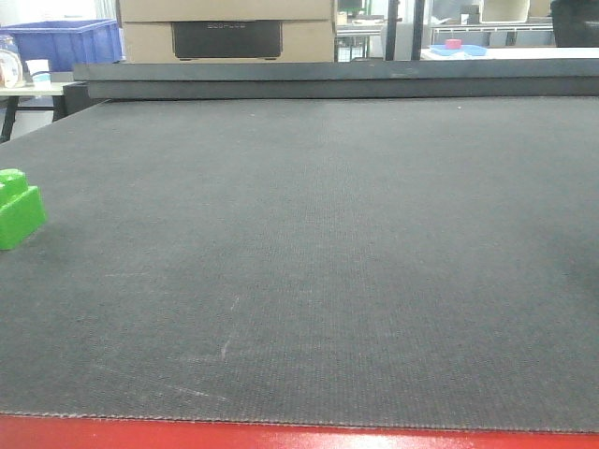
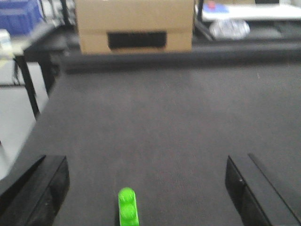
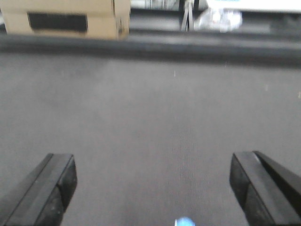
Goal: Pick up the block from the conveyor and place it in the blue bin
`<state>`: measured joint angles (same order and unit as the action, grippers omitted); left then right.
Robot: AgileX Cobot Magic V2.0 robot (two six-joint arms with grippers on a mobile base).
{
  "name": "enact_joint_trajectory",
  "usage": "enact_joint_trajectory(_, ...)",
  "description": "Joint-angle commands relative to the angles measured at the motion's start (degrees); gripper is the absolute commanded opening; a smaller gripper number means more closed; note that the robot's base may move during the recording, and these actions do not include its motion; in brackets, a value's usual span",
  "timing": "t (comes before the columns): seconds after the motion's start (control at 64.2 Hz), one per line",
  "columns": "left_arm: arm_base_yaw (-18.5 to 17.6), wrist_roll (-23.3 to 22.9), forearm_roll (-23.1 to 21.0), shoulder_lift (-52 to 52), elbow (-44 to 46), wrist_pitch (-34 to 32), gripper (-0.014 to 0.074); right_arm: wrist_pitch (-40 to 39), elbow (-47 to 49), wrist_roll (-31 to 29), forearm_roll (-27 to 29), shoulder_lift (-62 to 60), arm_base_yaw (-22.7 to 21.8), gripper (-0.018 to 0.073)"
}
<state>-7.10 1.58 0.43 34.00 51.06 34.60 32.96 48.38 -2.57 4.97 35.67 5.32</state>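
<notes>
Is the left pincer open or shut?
Open: the left pincer holds black fingers wide apart, small green plastic brick untouched between them.

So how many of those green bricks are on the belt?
1. The green brick sits at the far left edge of the belt in the front view; the left wrist view shows it between the fingers of the open left gripper. Others could lie out of frame.

Block (image 1: 19, 213) on conveyor (image 1: 328, 281) — far left (box (image 1: 309, 42) beyond).
</notes>
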Motion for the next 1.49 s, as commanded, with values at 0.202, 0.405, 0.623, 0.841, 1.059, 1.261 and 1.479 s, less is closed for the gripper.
enact_joint_trajectory(0.202,-5.3,-0.24,0.2,12.26,5.86,7.16,0.0591,21.18,11.59,0.05,-3.56,18.28,0.06,0.057)
enact_joint_trajectory(0.405,-6.89,-0.24,0.1,16.1,6.79,7.41,0.0591,29.37,15.31,0.05,-3.85,31.98,-3.71,0.057)
enact_joint_trajectory(0.623,-6.89,-0.24,-0.02,16.11,6.79,7.41,0.0591,25.3,15.31,-1.68,-3.85,41.15,-8.96,0.057)
enact_joint_trajectory(0.841,-6.89,-0.24,-0.02,16.11,6.79,7.56,0.0591,22.07,15.31,-3.85,-2.89,47.16,-7.44,0.057)
enact_joint_trajectory(1.059,-6.89,-0.24,-0.02,16.11,6.79,7.56,0.0591,18.86,15.31,-3.82,-2.89,52.59,-7.31,0.057)
enact_joint_trajectory(1.261,-6.89,-0.24,-0.02,16.11,6.79,7.56,0.0591,17.43,15.31,-3.82,-2.89,56.88,-7.31,0.057)
enact_joint_trajectory(1.479,-6.89,-0.24,-0.02,16.11,6.79,7.56,0.0591,16.72,15.31,-3.82,-2.89,59.87,-7.31,0.0502)
